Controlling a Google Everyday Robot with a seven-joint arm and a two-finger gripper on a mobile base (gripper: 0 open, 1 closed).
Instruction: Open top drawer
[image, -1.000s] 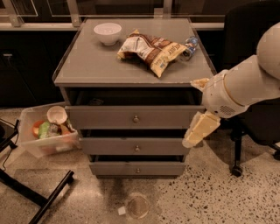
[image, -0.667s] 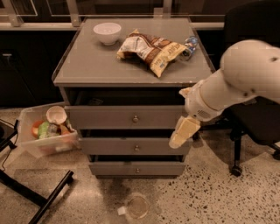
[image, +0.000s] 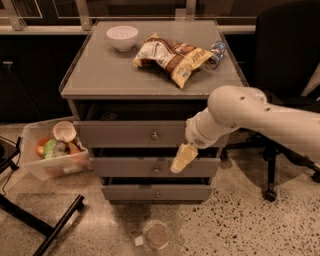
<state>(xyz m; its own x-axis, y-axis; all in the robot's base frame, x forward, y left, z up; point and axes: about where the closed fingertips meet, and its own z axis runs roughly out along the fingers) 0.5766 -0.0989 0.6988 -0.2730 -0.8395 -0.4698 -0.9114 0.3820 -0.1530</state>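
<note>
The top drawer (image: 125, 134) is a wide grey drawer with a small round metal knob (image: 155, 135). It stands pulled out a little, with a dark gap showing above its front. Two similar drawers sit below it. My gripper (image: 182, 160) hangs from the white arm that comes in from the right. It is in front of the cabinet, just right of and below the top drawer's knob, over the gap between the top and middle drawers. It does not touch the knob.
On the cabinet top stand a white bowl (image: 122, 37), a chip bag (image: 172, 56) and a small bottle (image: 216, 51). A clear bin (image: 52, 152) of items sits on the floor at left. A black chair (image: 282, 65) stands at right. A glass (image: 157, 236) lies on the floor in front.
My arm has swung left across the cabinet front, carrying the gripper from the right edge toward the top drawer's knob. The drawers have not moved.
</note>
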